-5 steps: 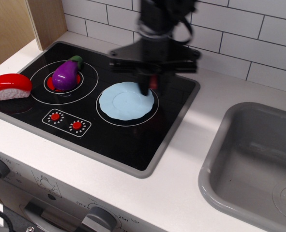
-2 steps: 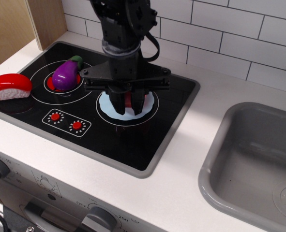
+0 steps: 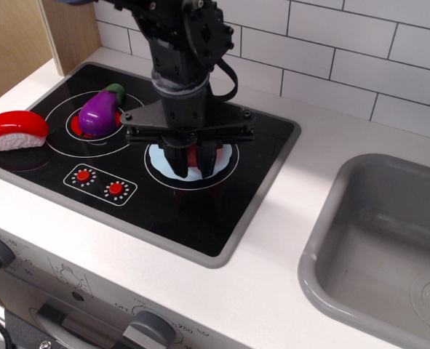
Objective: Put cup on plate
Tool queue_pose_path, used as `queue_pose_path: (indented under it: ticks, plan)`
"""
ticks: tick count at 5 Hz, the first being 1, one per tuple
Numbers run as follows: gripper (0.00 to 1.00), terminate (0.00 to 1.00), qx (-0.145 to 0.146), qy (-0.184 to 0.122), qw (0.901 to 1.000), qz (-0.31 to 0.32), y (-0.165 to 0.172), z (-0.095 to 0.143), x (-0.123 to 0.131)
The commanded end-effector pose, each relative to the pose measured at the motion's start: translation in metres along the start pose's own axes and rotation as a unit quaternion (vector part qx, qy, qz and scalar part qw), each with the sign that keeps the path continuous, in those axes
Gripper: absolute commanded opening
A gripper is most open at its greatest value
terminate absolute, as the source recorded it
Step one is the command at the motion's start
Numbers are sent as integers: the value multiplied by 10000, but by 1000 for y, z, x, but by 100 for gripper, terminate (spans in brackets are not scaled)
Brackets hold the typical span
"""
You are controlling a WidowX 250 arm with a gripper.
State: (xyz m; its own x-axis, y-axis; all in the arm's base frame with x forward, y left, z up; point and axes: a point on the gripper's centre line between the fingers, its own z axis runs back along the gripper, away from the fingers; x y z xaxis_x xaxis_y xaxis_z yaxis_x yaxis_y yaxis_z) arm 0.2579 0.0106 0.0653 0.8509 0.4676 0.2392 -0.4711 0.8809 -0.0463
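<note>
The coral-red cup (image 3: 193, 154) shows only as a small red patch between the black fingers of my gripper (image 3: 193, 166). The gripper is shut on the cup and holds it low over the middle of the light-blue plate (image 3: 228, 154). The plate lies on the right burner ring of the black toy stove (image 3: 251, 182). Most of the plate is hidden by the gripper; only its left, right and front rims show. I cannot tell whether the cup touches the plate.
A purple eggplant (image 3: 100, 110) sits on the left burner. A red-and-white sushi toy (image 3: 14, 130) lies at the stove's left edge. Two red knobs (image 3: 98, 182) are at the stove front. A grey sink (image 3: 389, 240) is at the right; a tiled wall stands behind.
The gripper carried the cup from behind the plate's far right rim forward and left to over the plate's middle, then sank slightly lower.
</note>
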Motion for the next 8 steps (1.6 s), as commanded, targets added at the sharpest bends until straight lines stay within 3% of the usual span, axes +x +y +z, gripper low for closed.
queue_pose_path:
  ticks: [1,3,4,5,7,8]
  plan:
    - [100,0,-5,-148,9999,-52,5,11,9]
    - [100,0,-24,-115,9999,-59,9,24,9]
    - [100,0,-133,-85,9997,-159,5,41,7]
    - [100,0,-64,-69,9999,-105,3,53,12]
    - [100,0,103,85,9993,-357,7,48,13]
    - [100,100,103,85,9993,-357,7,48,13]
